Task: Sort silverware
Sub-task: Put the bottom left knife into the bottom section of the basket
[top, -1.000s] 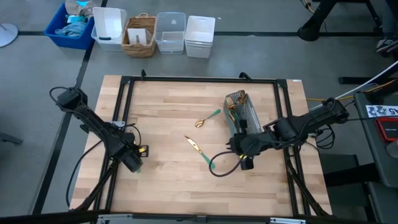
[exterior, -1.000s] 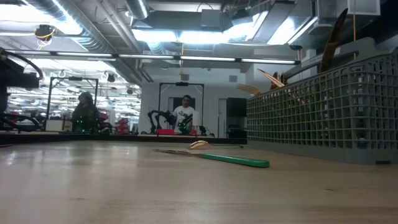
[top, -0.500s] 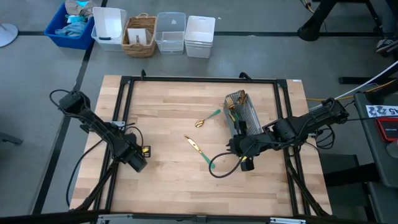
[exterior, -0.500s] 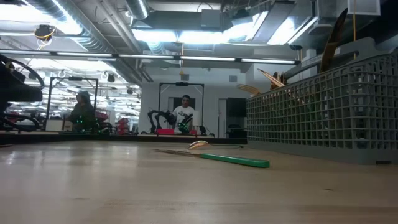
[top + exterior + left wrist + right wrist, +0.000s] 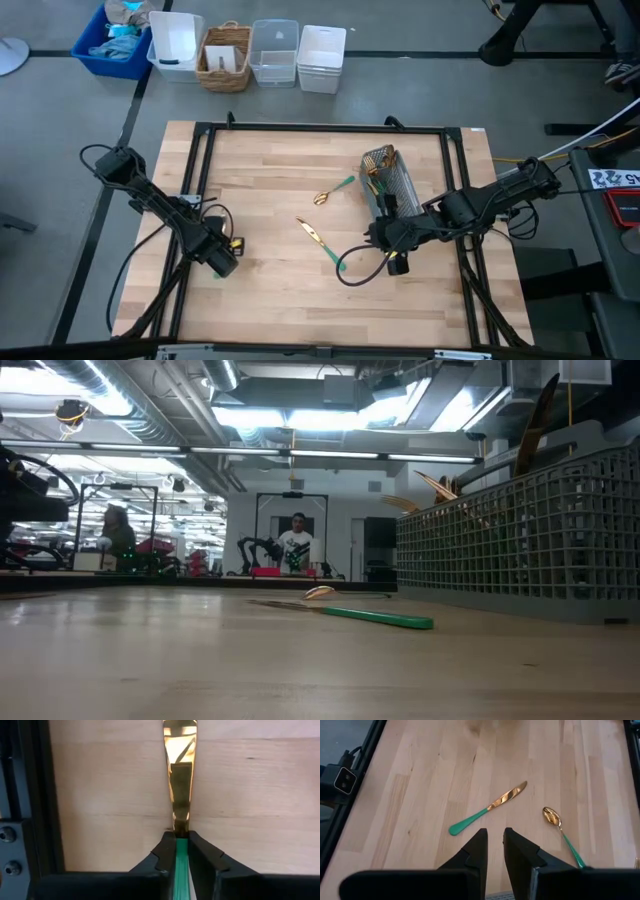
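Open wood across the table (image 5: 270, 180) centre and near edge — only a knife (image 5: 322, 243) and a spoon (image 5: 334, 190) lie there, apart from each other. The mesh caddy (image 5: 386, 180) blocks the right side, with the right gripper (image 5: 381, 232) just beside it — black frame rails (image 5: 198, 170) hem the left edge.

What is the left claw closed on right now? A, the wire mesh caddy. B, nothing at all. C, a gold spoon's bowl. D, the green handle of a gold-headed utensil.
D: in the left wrist view the left claw pinches the slim green handle of a gold-headed utensil lying on the wooden table.
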You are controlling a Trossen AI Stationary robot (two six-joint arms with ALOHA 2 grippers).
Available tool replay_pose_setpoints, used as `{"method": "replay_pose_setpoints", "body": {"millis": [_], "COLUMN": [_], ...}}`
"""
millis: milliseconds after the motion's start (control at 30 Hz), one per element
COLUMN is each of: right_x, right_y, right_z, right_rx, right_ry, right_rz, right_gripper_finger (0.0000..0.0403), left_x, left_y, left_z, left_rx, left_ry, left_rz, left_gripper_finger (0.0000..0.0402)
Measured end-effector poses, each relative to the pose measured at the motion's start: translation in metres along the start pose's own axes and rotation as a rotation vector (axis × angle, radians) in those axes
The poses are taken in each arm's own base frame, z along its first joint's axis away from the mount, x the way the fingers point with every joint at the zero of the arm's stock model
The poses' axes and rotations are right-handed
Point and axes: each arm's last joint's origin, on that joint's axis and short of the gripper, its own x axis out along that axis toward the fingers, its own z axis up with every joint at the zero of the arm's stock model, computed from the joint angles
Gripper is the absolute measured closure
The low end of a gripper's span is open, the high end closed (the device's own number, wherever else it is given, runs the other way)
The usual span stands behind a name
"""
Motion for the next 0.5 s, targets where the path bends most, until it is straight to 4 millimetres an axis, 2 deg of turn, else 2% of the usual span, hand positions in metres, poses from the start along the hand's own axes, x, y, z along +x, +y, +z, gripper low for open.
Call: {"method": "replay_pose_setpoints", "body": {"millis": [267,500], "right_x": [0.0,0.0], "right_y": [0.0,0.0], "right_z": [-0.001,-0.001], "right_rx": [0.002,0.004], "right_ry": [0.006,0.006], "right_rz": [0.0,0.001], "right_gripper_finger": [0.034,0.034], "left_x": [-0.006,-0.01], "left_y": [-0.008,-0.023], "left_z": [-0.006,-0.018], "left_rx": [0.051,0.095], "left_ry": [0.044,0.157], "left_rz": [-0.043,-0.196], "left_gripper_finger": [0.0364,0.0372]}}
